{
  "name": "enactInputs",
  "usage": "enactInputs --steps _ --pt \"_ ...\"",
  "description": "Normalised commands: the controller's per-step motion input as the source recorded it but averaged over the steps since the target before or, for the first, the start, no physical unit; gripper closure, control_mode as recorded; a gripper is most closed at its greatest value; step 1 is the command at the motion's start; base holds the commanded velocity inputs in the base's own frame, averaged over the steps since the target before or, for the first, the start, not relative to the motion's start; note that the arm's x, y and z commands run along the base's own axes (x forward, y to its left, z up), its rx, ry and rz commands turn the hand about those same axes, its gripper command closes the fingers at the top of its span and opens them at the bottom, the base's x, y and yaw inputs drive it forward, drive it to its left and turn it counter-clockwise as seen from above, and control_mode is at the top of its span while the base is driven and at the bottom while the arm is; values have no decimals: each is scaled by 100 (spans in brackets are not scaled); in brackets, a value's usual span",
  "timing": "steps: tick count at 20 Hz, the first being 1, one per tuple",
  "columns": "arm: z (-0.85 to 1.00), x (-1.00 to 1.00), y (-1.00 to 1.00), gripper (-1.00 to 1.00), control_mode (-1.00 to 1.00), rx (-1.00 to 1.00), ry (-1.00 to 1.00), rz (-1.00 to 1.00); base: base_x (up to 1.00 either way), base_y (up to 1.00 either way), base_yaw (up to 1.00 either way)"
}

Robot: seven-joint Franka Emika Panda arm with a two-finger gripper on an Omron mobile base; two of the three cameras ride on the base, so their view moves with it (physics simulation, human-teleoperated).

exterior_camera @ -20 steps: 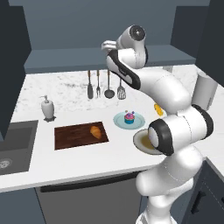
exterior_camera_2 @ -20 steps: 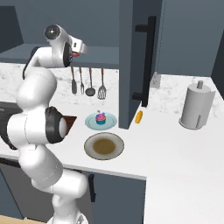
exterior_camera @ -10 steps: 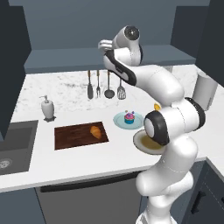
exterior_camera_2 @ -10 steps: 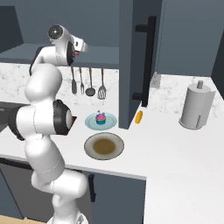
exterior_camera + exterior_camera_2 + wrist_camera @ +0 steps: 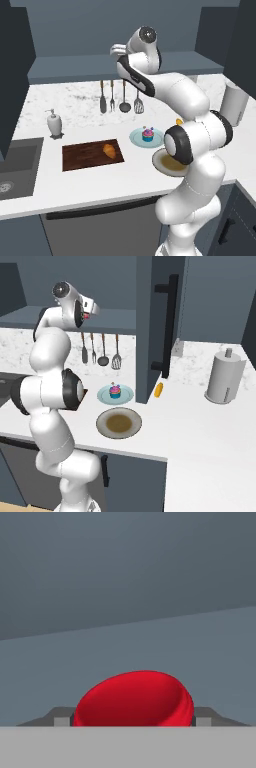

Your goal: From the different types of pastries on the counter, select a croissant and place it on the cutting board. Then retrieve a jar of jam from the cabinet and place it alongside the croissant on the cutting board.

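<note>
Arm stretched high, wrist level, claw (image 5: pixel 116 49) reaching into the cabinet (image 5: pixel 125 70) above its shelf. Jar of jam (image 5: pixel 134 698) sits between the fingertips; can't tell if clamped. Croissant (image 5: pixel 109 149) lies on the cutting board (image 5: pixel 82 156) on the tabletop (image 5: pixel 75 187).

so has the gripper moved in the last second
Yes. In the left base view the gripper has shifted slightly left along the cabinet shelf, still above the hanging utensils.
</note>
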Motion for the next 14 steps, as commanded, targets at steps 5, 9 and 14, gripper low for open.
enactInputs --steps 5,9,14 --pt "-44 0 0 100 -100 0 2 0 0 0 0" --pt "0 -30 0 100 -100 -2 -16 1 0 0 0" --pt "3 -97 -2 100 -100 -1 -17 0 0 0 0"
